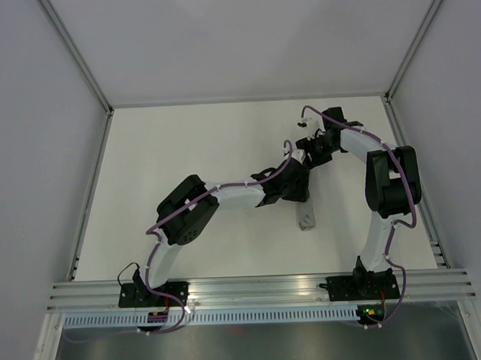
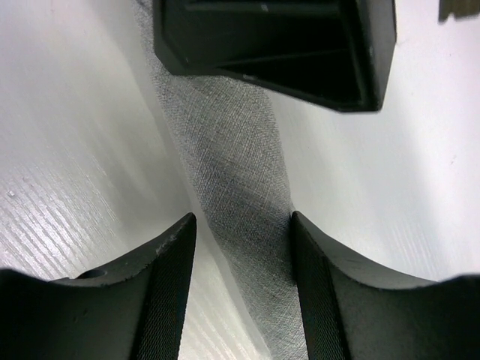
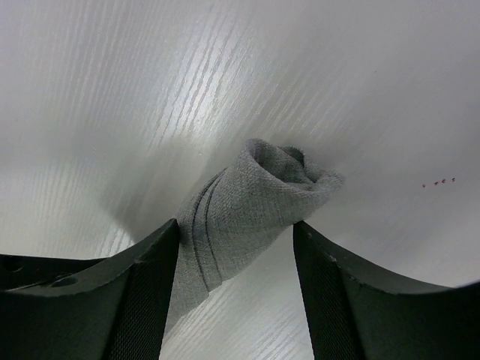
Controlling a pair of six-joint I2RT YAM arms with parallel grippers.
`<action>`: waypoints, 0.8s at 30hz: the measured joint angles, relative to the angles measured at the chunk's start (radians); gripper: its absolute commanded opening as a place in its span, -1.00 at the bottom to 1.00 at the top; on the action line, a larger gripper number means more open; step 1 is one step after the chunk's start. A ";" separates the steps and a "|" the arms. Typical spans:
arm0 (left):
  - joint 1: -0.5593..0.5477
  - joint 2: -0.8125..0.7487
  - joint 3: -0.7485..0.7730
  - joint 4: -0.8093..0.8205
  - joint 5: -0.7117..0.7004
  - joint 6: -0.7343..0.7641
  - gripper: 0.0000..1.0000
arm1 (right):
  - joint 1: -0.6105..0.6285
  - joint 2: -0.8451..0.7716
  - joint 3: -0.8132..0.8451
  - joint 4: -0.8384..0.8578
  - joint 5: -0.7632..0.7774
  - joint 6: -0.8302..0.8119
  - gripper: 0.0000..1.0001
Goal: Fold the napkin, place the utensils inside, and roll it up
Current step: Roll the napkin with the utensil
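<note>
The grey napkin (image 1: 306,219) lies on the white table as a tight roll; only its near end shows from above, below the left wrist. My left gripper (image 1: 294,186) is open and straddles the roll's middle (image 2: 232,150), and the cloth touches the right finger (image 2: 315,285). My right gripper (image 1: 312,154) is open around the roll's far end (image 3: 255,195), whose spiral opening faces away; the cloth touches the left finger (image 3: 150,292). The right gripper's black body (image 2: 285,45) shows just beyond the left fingers. No utensils are visible.
An aluminium rail (image 1: 260,288) runs along the near edge with both arm bases on it. Side rails (image 1: 94,177) and white walls bound the table. Tiny red marks (image 3: 439,182) sit on the table surface right of the roll's end.
</note>
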 measured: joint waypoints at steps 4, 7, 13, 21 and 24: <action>0.000 -0.002 -0.002 0.002 0.018 0.034 0.21 | 0.000 0.000 0.027 -0.005 0.002 -0.005 0.37; 0.000 -0.002 -0.005 0.006 0.033 0.059 0.42 | 0.000 0.000 0.047 -0.003 0.008 -0.008 0.37; 0.000 -0.004 -0.010 0.020 0.058 0.087 0.40 | 0.000 0.000 0.055 -0.003 0.008 -0.012 0.37; 0.000 -0.016 -0.015 0.044 0.077 0.121 0.43 | 0.000 0.000 0.065 -0.006 0.016 -0.013 0.38; 0.000 -0.031 -0.015 0.047 0.079 0.135 0.45 | 0.000 0.000 0.076 -0.010 0.019 -0.013 0.38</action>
